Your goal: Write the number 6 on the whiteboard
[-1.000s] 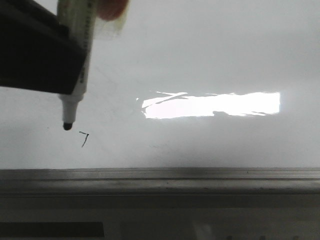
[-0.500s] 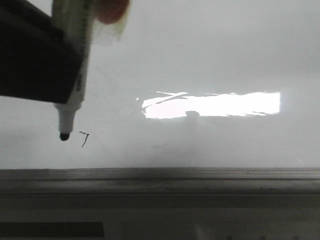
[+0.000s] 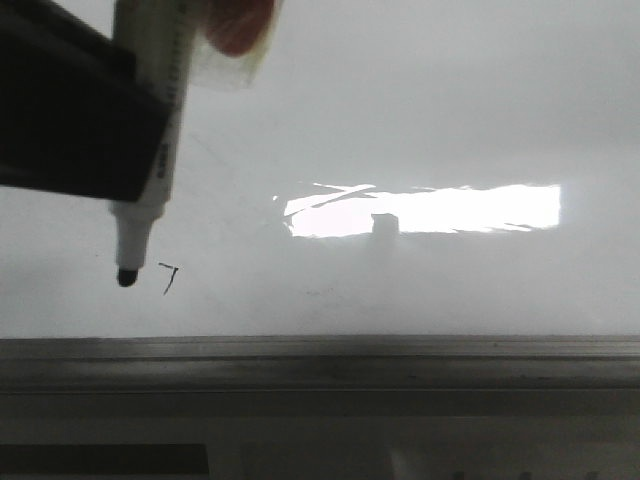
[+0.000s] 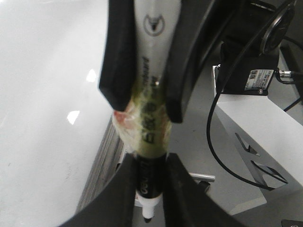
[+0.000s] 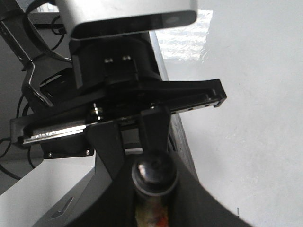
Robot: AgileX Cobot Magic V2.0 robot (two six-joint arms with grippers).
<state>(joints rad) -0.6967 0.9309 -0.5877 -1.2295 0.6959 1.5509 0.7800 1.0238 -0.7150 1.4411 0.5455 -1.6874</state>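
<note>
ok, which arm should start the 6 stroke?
Right. The right gripper clamps the marker, tip down at the whiteboard beside the small tick. No 6 drawn yet.

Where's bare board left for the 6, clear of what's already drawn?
The whiteboard is bare to the right of the tick mark, between the glare strip and the grey frame, and across the whole stretch above the glare. It is crowded only at the left, where the marker tip sits just beside the tick mark.
</note>
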